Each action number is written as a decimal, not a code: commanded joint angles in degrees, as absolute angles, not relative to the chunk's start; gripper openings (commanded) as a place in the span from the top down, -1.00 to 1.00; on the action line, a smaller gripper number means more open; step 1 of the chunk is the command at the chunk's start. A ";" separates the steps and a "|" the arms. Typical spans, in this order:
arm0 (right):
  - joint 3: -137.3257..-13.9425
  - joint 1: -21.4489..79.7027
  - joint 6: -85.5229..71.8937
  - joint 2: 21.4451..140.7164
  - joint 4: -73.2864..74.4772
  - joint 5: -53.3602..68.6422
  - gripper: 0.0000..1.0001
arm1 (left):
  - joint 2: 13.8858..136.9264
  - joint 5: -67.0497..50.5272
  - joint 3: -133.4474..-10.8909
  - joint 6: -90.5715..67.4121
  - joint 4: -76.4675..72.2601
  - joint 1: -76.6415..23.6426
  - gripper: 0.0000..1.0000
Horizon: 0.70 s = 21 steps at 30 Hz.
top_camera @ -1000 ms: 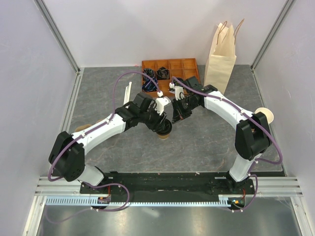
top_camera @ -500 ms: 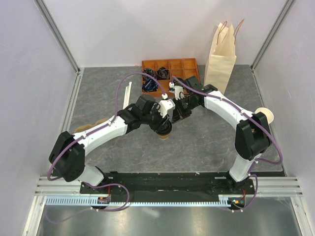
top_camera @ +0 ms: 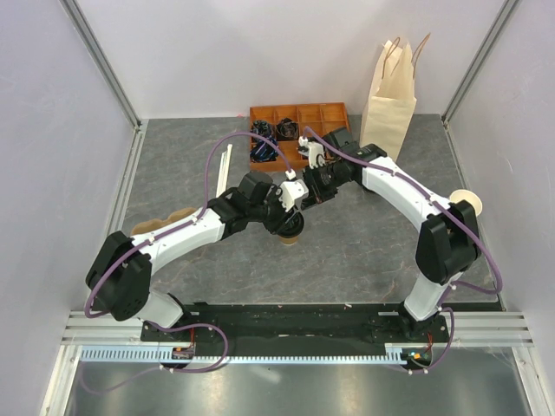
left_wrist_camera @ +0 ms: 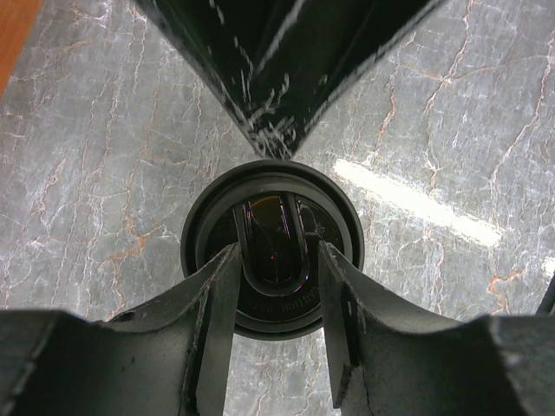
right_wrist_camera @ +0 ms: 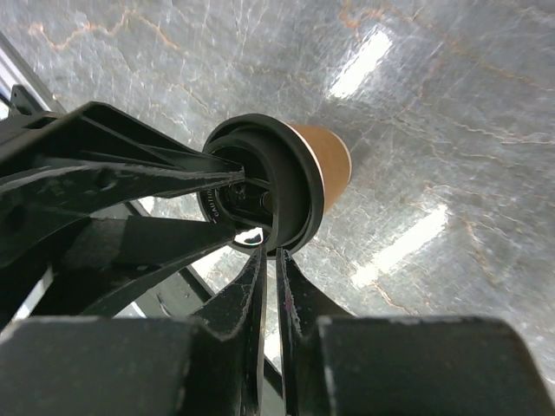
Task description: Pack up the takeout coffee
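The takeout coffee [top_camera: 290, 234] stands upright on the grey table, a tan paper cup [right_wrist_camera: 334, 160] with a black lid [left_wrist_camera: 208, 217]. My left gripper [top_camera: 293, 218] is right above it. Its fingers [left_wrist_camera: 221, 286] are open, spread narrower than the lid and set down over the lid's top, one on each side of the raised centre. My right gripper [top_camera: 305, 195] is shut and empty, just behind the cup. Its fingertips [right_wrist_camera: 260, 260] sit at the lid's rim [right_wrist_camera: 290, 186], and in the left wrist view they [left_wrist_camera: 277, 113] point down at the lid's far edge.
A tall paper bag [top_camera: 390, 100] stands open at the back right. An orange compartment tray [top_camera: 334, 110] with black items sits beside it. A lidless tan cup [top_camera: 466, 204] is behind the right arm. A pulp carrier [top_camera: 160, 224] and white sticks [top_camera: 227, 163] lie left.
My right gripper has moved up slightly and is still at the cup's lid. My left gripper has stayed over the lid, its arm shifting slightly. The cup has not moved.
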<state>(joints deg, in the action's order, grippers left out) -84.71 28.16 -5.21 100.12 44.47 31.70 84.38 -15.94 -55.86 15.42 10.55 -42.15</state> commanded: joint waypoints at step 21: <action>-76.97 28.13 -5.54 102.84 39.36 25.66 0.71 | 85.96 -15.29 -53.70 17.58 10.02 -42.45 0.05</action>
